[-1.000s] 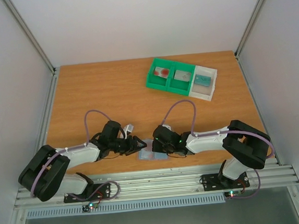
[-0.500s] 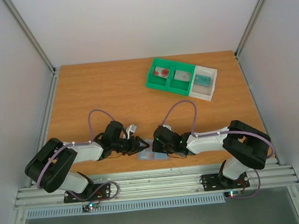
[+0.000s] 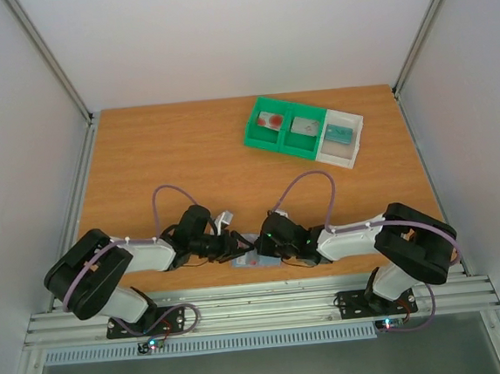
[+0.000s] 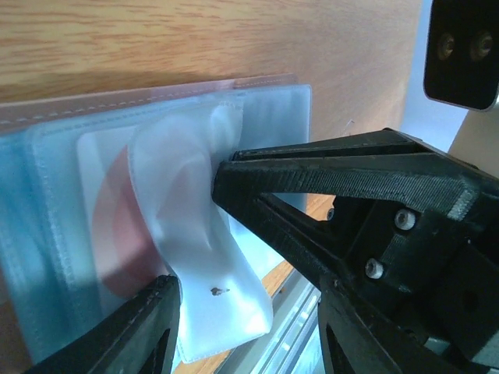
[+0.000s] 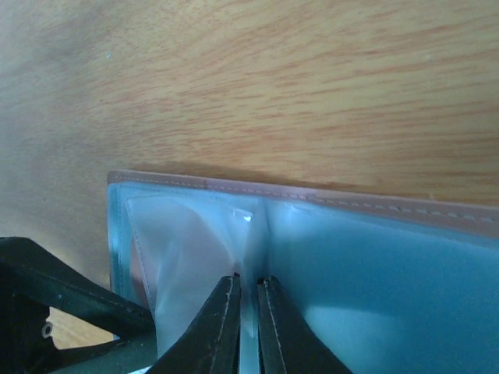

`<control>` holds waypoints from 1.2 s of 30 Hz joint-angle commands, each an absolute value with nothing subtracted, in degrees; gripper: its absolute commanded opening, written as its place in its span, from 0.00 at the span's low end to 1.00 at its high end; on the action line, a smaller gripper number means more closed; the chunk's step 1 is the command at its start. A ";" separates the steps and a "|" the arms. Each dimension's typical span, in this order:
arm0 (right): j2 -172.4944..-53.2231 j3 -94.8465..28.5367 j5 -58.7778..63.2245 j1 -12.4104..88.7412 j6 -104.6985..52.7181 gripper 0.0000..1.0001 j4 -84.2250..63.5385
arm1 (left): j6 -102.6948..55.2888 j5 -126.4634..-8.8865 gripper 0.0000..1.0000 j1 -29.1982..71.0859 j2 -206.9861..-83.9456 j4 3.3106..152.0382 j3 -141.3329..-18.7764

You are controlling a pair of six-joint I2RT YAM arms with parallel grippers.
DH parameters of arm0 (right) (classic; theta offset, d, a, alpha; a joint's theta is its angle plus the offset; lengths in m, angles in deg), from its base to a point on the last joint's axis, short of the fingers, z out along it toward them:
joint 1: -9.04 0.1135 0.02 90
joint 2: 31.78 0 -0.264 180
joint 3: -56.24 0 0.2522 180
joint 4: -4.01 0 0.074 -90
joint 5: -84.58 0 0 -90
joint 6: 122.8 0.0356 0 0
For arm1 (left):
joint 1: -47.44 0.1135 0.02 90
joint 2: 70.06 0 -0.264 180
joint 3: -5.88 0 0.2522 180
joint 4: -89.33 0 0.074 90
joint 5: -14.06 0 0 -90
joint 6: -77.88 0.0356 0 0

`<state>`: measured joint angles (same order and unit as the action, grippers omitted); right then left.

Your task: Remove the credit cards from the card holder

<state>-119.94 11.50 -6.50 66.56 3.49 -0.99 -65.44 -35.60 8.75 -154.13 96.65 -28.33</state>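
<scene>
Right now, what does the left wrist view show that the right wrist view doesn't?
Left wrist only: a card with a red blotch inside the holder, and the left gripper open around a lifted clear flap. Right wrist only: the right gripper shut on a thin clear sheet of the holder. Both: the holder and the wooden table.

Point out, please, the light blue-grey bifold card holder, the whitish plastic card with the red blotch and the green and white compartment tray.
Card holder (image 5: 374,273): right wrist view, its blue panel.
Red-blotched card (image 4: 117,226): left wrist view, the blotch.
Compartment tray (image 3: 282,150): top external view, near green wall.
</scene>
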 commanded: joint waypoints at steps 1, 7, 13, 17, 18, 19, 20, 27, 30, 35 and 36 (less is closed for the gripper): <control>-117.44 15.80 -6.03 67.13 4.23 0.11 4.61 | -66.52 -35.91 0.50 7.66 -156.06 102.32 -28.23; -115.17 19.95 -6.03 67.13 4.58 0.19 13.63 | -67.66 -35.71 0.49 7.39 -158.74 105.53 -28.55; -111.67 23.40 -6.03 67.12 4.49 0.23 17.75 | -68.08 -36.67 0.49 6.87 -158.33 105.22 -29.36; -107.45 25.54 -7.09 67.13 3.74 0.23 16.91 | -68.46 -37.64 0.48 5.87 -156.78 103.58 -30.54; -106.33 25.91 -7.35 67.13 3.50 0.23 16.25 | -68.38 -37.96 0.48 5.45 -156.47 103.06 -30.90; -105.28 26.21 -7.80 67.13 3.30 0.23 15.34 | -68.33 -38.20 0.48 5.08 -156.37 102.47 -31.39; -103.78 26.47 -8.17 67.13 3.25 0.23 14.56 | -68.29 -38.49 0.48 4.63 -156.34 102.17 -31.76; -94.79 27.54 -12.05 67.11 2.72 0.24 5.37 | -69.52 -40.58 0.48 1.24 -156.73 101.47 -34.21; -90.82 27.17 -13.63 67.13 2.38 0.24 0.56 | -69.30 -40.26 0.48 0.91 -158.32 102.48 -35.37; -83.18 25.42 -16.24 67.13 1.86 0.24 -11.07 | -70.82 -39.98 0.48 0.05 -159.56 104.55 -37.02; -81.39 24.98 -17.10 67.13 1.82 0.24 -13.82 | -70.79 -40.18 0.48 -0.27 -159.71 104.17 -37.54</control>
